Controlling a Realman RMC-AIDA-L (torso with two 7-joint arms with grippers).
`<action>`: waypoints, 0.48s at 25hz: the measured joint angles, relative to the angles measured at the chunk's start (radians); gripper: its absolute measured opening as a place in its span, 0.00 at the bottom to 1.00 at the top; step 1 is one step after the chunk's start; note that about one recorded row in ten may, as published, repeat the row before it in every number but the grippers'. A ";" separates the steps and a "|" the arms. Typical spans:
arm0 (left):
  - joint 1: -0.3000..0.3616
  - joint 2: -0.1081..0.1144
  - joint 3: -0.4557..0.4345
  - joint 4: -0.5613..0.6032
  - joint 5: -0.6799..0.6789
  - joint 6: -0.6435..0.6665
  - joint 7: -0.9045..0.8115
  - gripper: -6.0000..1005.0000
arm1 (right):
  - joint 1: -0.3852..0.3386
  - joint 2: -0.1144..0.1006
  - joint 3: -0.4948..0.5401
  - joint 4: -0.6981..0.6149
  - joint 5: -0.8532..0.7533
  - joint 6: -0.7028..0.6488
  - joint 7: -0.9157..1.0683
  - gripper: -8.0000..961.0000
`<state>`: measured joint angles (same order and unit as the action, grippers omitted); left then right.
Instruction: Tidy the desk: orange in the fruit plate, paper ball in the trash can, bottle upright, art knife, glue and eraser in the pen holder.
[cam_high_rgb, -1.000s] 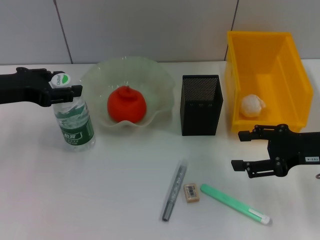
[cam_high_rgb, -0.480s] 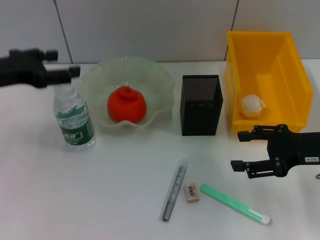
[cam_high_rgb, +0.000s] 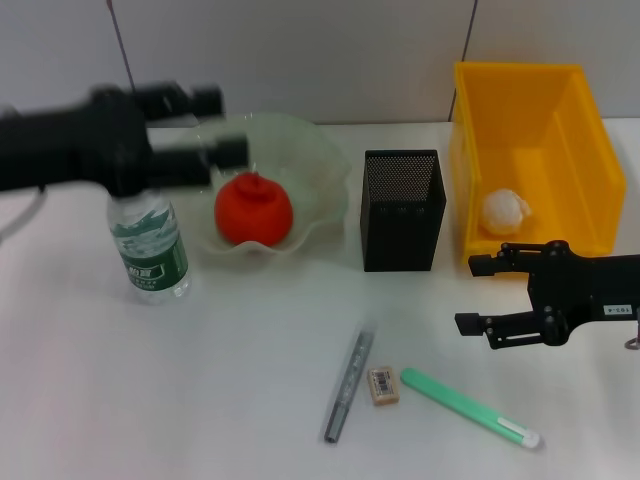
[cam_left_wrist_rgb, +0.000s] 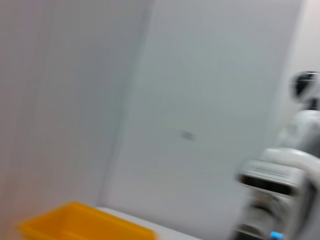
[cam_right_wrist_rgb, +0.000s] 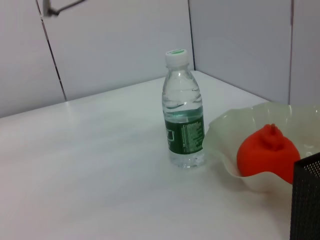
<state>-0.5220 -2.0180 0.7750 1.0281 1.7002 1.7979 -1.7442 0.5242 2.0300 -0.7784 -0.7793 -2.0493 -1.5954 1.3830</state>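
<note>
The bottle (cam_high_rgb: 150, 250) stands upright on the desk (cam_high_rgb: 230, 390); it also shows in the right wrist view (cam_right_wrist_rgb: 184, 122). My left gripper (cam_high_rgb: 218, 126) is open and empty, raised above the bottle and the left rim of the fruit plate (cam_high_rgb: 322, 165). The orange (cam_high_rgb: 253, 208) lies in the plate. The paper ball (cam_high_rgb: 505, 212) lies in the trash can (cam_high_rgb: 530, 110). The art knife (cam_high_rgb: 348, 382), the eraser (cam_high_rgb: 382, 385) and the glue (cam_high_rgb: 470, 407) lie on the desk in front of the pen holder (cam_high_rgb: 402, 210). My right gripper (cam_high_rgb: 471, 294) is open and empty, right of them.
A grey wall stands close behind the desk. The left wrist view shows the trash can (cam_left_wrist_rgb: 85, 227) and the wall. The right wrist view shows the fruit plate (cam_right_wrist_rgb: 225, 145), the orange (cam_right_wrist_rgb: 267, 152) and a corner of the pen holder (cam_right_wrist_rgb: 306, 200).
My left gripper has let go of the bottle's cap, risen and swung right toward the fruit plate. The bottle stays upright. My right gripper has shifted slightly left.
</note>
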 joint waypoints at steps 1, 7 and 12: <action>0.000 0.000 0.000 0.000 0.000 0.000 0.000 0.79 | 0.000 0.000 0.000 0.000 0.000 0.000 0.000 0.84; 0.005 -0.003 0.076 -0.231 0.013 0.027 0.128 0.78 | 0.012 0.001 -0.001 -0.005 0.005 0.000 0.027 0.84; 0.038 -0.023 0.086 -0.456 0.088 -0.039 0.458 0.78 | 0.037 0.001 -0.003 -0.018 0.001 -0.005 0.087 0.84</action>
<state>-0.4836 -2.0412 0.8608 0.5719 1.7885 1.7585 -1.2861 0.5610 2.0309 -0.7813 -0.7973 -2.0480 -1.6007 1.4696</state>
